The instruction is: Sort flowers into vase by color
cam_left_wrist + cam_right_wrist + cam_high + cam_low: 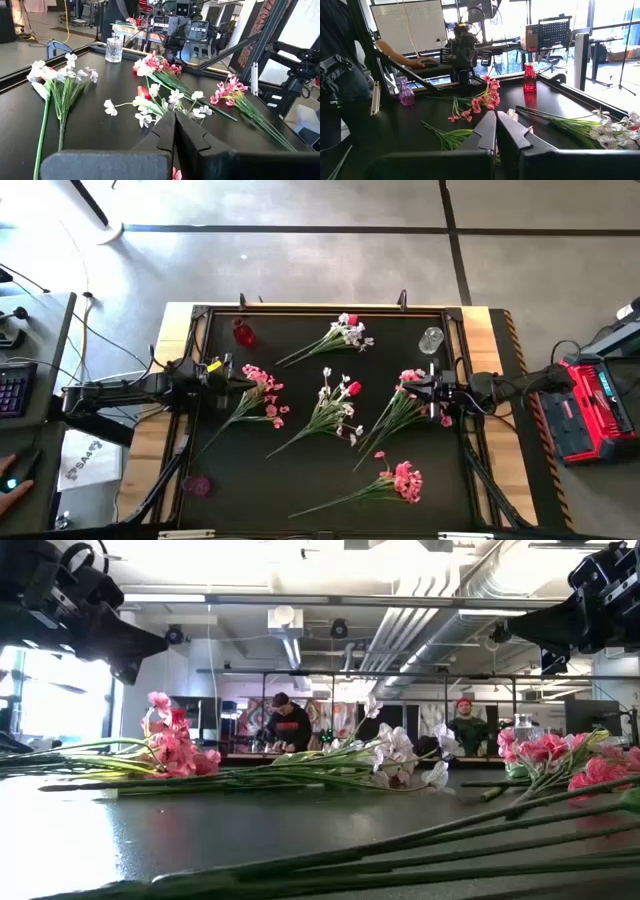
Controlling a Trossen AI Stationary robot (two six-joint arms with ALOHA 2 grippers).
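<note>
Nearest my low camera lie long thin green stems, smooth plastic wands running slantwise over the matte black table, blurred by closeness. I take the clear vase, a faceted glass tumbler shape near the table's far right corner, as my landmark. Just beside it on the left lies a white spray with one red bud, papery petals fanned out. Nearer the middle, well left of that vase, rests a mixed spray of small white blossoms and a red tulip-like bud. Below the vase, close by, a pink cluster lies right at my right gripper, whose dark angular fingers I see pressed together, nothing pinched. Farther toward the near edge lies another pink spray, ruffled and dense. Far left of the vase, my left gripper sits beside a pink spray, fingers likewise pressed together on nothing. A red glass vase, narrow-necked, stands at the far left corner; a purple vase, bulbous, stands at the near left.
</note>
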